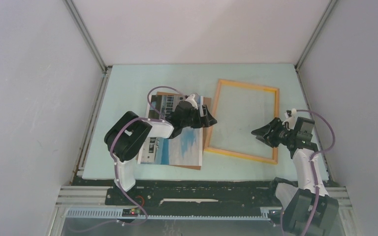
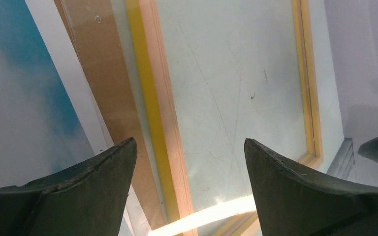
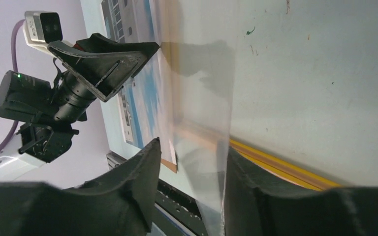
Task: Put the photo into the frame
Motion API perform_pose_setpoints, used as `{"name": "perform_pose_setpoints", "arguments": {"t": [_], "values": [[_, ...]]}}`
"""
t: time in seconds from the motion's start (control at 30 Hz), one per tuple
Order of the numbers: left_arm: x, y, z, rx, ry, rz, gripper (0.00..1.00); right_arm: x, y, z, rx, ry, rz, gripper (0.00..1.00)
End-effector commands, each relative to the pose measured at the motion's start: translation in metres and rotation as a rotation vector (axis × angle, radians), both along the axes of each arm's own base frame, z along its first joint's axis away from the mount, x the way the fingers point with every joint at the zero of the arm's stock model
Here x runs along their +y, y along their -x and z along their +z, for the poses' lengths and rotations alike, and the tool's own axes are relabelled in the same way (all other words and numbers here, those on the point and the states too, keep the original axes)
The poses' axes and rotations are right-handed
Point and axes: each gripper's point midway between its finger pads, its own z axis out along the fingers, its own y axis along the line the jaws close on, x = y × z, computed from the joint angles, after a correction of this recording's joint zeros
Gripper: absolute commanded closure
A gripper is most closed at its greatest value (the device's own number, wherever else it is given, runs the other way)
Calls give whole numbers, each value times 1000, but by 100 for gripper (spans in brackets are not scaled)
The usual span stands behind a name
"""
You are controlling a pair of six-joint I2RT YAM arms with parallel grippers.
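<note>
Photo [image 1: 181, 147] lies flat on the brown backing board [image 2: 103, 73], under and behind the left claw [image 2: 189, 142], in no grip. That claw hangs spread wide and empty. Beneath the gap between its fingers runs the nearest yellow rail of the frame [image 2: 150, 98]. The board's edge and the photo's white border sit under one finger, and the frame's clear middle under the other. Farther out, across the frame, the right claw [image 3: 192, 147] is raised over the far side. Its fingers are parted, with a clear sheet [image 3: 202, 98] rising between them (too thin to fill that gap, so I judge it straddled, not pinched; whether it touches a pad I cannot tell). Frame and board both rest on the pale table [image 1: 128, 83]. As I read it, the step in hand is readying the frame, and the pick of the photo is not begun. Next, the left claw would need to drop onto the photo's nearest edge and nip the thin paper without catching the board below. It would then carry the photo level across the rail into the opening.
</note>
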Motion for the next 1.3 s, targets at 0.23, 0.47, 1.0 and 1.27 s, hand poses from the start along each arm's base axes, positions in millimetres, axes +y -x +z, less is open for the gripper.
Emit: {"name": "perform_pose_setpoints", "arguments": {"t": [0.23,0.47,1.0,1.27], "values": [[9,1,-29,89,3,34,11,-9,-24,15,-70,42,-23,22],[12,1,-27,83,12,35,11,-11,-46,30,-117,18,-3,20],[16,2,-26,85,33,34,11,12,-77,69,-266,49,166,26],[15,2,-26,83,39,27,11,7,-129,64,-142,15,117,40]]}}
